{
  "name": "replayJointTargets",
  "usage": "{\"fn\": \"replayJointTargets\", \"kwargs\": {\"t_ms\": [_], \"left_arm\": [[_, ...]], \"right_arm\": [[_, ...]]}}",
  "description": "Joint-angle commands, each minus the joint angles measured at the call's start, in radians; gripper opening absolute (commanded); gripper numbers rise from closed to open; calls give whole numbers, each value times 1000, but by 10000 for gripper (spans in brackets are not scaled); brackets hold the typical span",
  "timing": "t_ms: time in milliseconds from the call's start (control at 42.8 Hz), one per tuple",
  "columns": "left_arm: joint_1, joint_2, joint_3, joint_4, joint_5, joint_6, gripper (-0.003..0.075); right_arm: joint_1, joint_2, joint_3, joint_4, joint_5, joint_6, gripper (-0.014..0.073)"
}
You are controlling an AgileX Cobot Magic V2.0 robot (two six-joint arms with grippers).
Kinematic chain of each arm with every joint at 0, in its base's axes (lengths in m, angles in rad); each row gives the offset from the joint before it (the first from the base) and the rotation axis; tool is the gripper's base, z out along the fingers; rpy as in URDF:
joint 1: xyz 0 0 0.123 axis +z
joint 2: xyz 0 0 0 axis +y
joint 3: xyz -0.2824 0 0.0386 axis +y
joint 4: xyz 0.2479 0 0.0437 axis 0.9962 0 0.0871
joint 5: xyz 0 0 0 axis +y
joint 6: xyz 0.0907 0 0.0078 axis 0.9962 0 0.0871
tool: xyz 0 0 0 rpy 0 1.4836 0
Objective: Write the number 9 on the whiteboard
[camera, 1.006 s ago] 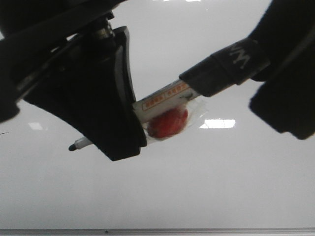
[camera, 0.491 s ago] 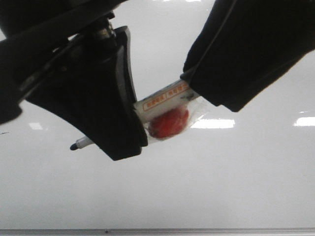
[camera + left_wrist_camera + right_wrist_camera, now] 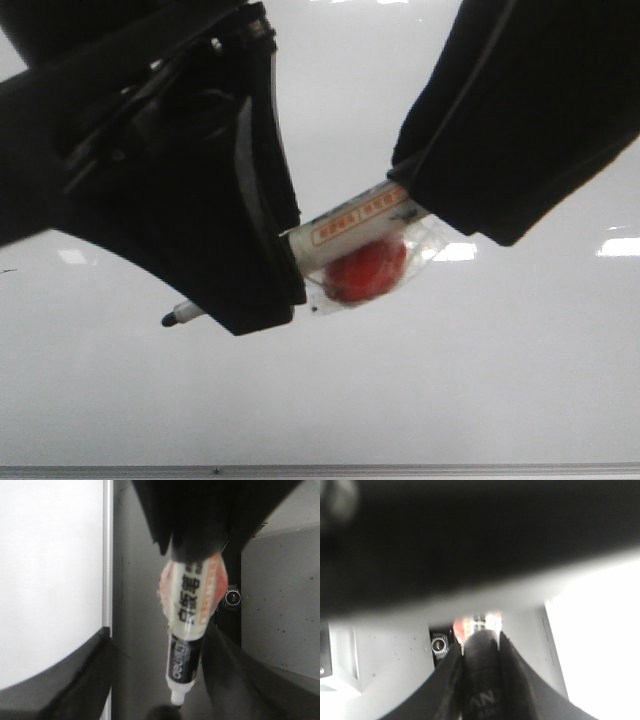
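Glossy pale whiteboard [image 3: 420,390] blank, no 9 yet. White marker with black tip [image 3: 345,227] slants between hands: left hand [image 3: 262,290] open around tip end, right hand [image 3: 420,195] clenched on tail. You're nearer with left.

A white marker [image 3: 350,227] with orange label panels is seen tilted, its dark tip [image 3: 170,320] lowest. A red object in clear wrap [image 3: 365,270] is attached beneath the barrel.
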Motion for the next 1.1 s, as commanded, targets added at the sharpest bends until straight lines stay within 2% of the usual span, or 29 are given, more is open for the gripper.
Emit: {"fn": "replayJointTargets", "kwargs": {"t_ms": [0,187,421,608,678,819,982,1076], "left_arm": [[-6,-72,-31,23,-21,-36,419],[68,-180,-31,36,10,-85,419],[314,-348,-27,36,5,-189,419],[525,-494,49,36,-54,-323,419],[600,-536,97,36,-91,-378,419],[693,-580,175,17,-160,-396,419],[705,-575,203,12,-189,-396,419],[705,-563,203,2,-189,-396,419]], "right_arm": [[-16,-32,-32,-5,-15,-4,-39],[-112,-102,-32,-66,26,37,-39],[-333,-253,-29,-123,46,186,-39],[-500,-356,66,-120,-68,402,-39],[-519,-373,126,-105,-128,429,-39],[-518,-377,194,-82,-269,428,-39],[-514,-353,194,-81,-416,424,-40],[-501,-317,172,-81,-443,424,-70]]}}
